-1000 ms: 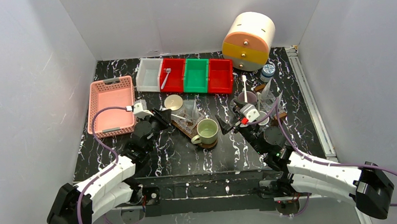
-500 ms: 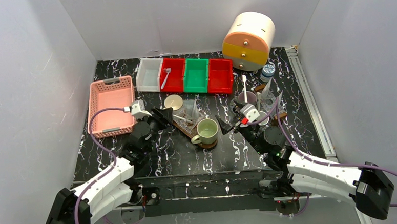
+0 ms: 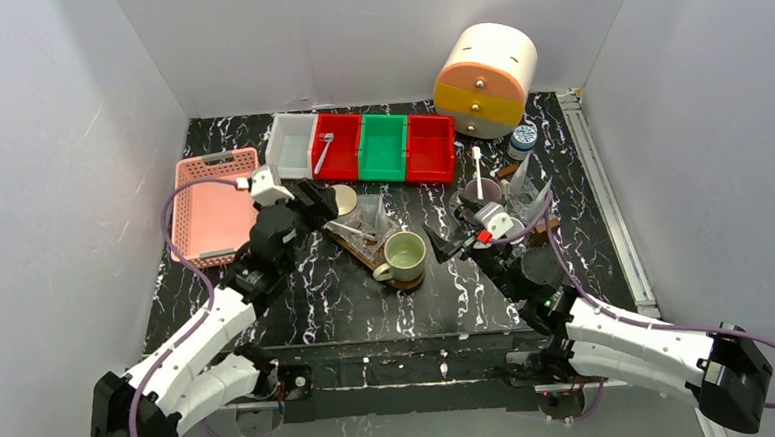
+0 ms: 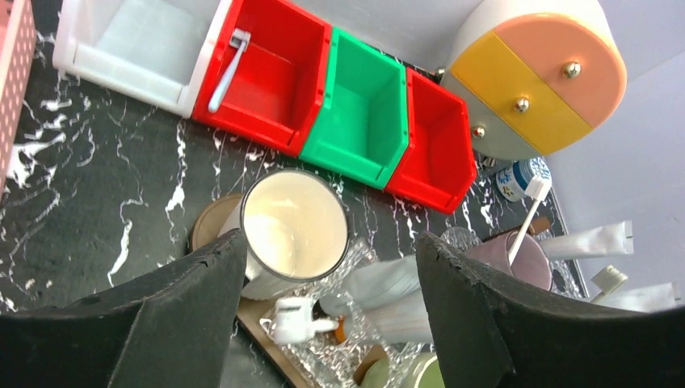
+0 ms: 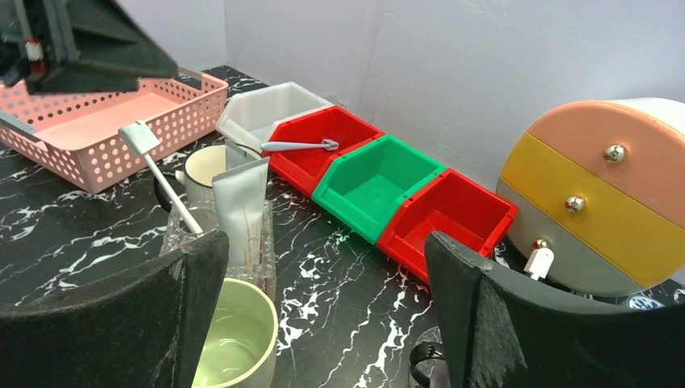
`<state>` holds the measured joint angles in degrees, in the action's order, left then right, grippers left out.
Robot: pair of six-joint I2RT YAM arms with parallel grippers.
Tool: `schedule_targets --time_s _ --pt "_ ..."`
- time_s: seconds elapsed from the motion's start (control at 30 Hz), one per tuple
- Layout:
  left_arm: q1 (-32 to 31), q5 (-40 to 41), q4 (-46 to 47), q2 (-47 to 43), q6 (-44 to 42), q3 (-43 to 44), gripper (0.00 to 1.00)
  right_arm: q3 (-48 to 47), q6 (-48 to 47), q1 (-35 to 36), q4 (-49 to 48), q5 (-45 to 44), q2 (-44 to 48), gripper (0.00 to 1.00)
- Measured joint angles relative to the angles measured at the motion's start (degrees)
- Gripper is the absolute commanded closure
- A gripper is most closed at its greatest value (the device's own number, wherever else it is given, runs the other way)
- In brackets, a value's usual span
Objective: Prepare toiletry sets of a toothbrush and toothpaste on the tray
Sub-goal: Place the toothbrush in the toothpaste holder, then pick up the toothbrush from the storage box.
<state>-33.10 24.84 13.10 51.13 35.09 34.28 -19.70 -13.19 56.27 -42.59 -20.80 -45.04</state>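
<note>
While left fingers (image 4: 161, 323) and right fingers (image 5: 105, 323) spread empty, a toothbrush (image 5: 165, 186) stands visible inside the purple cup.

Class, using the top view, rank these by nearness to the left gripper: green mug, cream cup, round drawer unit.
1. Cream cup, beside the left gripper.
2. Green mug, table centre.
3. Round drawer unit, far back right.

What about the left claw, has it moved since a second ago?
Yes. The left gripper has moved away from the arm bases, up along the right side of the pink basket, toward the white bin.
</note>
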Motion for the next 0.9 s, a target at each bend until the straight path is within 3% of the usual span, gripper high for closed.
schedule_targets --time_s 0.2,0.43,0.9 --pt "3.0 -0.2 -10.4 7.0 -2.8 13.4 0.25 0.0 1.7 0.0 3.8 -0.1 2.8 0.01" --pt "13.9 -7.5 -20.1 20.7 -4.2 28.5 0.31 -0.5 2.8 0.0 8.7 -0.9 5.9 0.01" --pt "21.7 -21.4 -25.5 49.2 -4.2 44.4 0.48 -1.0 4.0 0.0 13.7 -1.9 7.2 0.01"
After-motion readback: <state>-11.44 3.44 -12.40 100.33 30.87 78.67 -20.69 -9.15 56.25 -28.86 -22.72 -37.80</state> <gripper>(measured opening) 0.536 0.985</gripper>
